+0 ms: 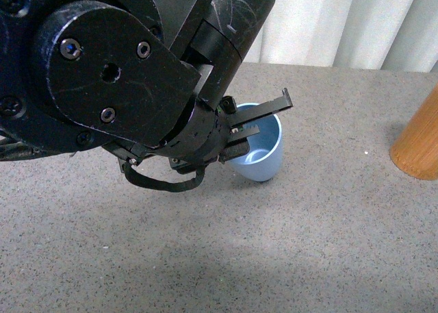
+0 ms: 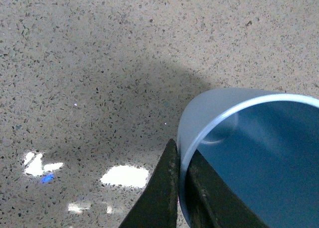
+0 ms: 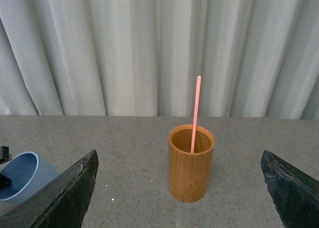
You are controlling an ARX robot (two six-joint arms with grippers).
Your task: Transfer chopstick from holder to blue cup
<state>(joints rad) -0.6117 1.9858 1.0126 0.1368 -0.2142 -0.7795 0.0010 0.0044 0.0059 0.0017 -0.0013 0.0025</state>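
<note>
Our left hand point(image 2: 183, 153) pinches the blue cup point(image 2: 259, 153) by its rim, steadying it; our right hand point(image 3: 178, 158) gapes wide and empty before the holder point(image 3: 189, 180), where the chopstick point(image 3: 196, 113) stands; next, we judge, close in and pinch it.

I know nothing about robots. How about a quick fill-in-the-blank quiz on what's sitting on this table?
The chopstick standing in the wooden holder is ____ in colour. The left gripper pinches the rim of the ____ cup. The right gripper has its jaws ____, holding nothing.
Missing words: pink; blue; open.
</note>
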